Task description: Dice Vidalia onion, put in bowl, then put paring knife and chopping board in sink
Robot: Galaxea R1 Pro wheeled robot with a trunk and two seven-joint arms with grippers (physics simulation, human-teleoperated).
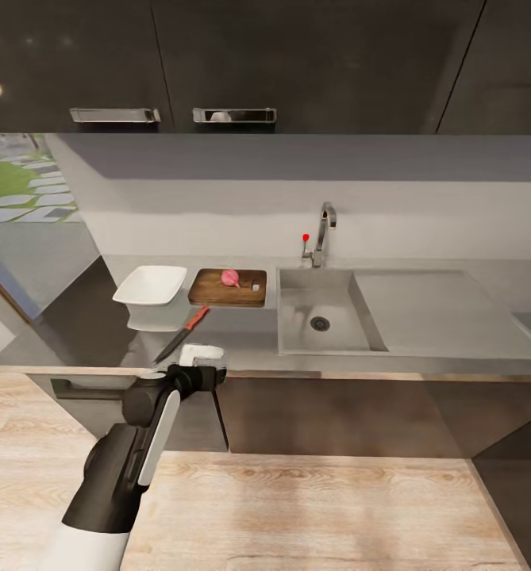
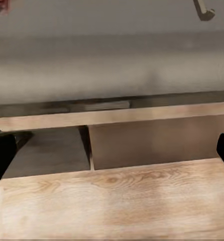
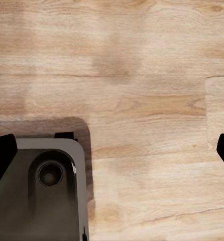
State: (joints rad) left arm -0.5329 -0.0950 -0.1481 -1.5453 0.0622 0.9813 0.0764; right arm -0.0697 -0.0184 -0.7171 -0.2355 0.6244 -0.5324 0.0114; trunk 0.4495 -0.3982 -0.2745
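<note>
Pinkish-red onion [image 1: 230, 277] sits on the board [image 1: 228, 288], roughly mid-board, near its far edge. Board lies flat on the countertop [image 1: 241, 337], between the bowl [image 1: 150, 286] and the sink [image 1: 322, 310], its right end just beside the sink rim.

Knife [image 1: 182, 333] lies on the countertop in front of the board and bowl, diagonal: reddish handle toward the board's near-left corner, dark blade pointing to the counter's front edge. Blade tip is just beside the left gripper [image 1: 202, 353].

Left gripper is at the counter's front edge, near the knife tip, well apart from the onion. Left wrist view: two dark fingertips [image 2: 1, 158] at opposite frame edges, spread wide, nothing between them; past them the counter front, cabinet fronts and wood floor [image 2: 117, 201].

Right gripper [image 3: 112, 150]: fingertips [image 3: 2, 160] likewise wide apart, holding nothing, aimed at the floor, with part of the robot's grey base [image 3: 46, 191] below.

Sink basin is bare down to the drain [image 1: 320, 323]; faucet [image 1: 322, 234] with red knob behind it.
</note>
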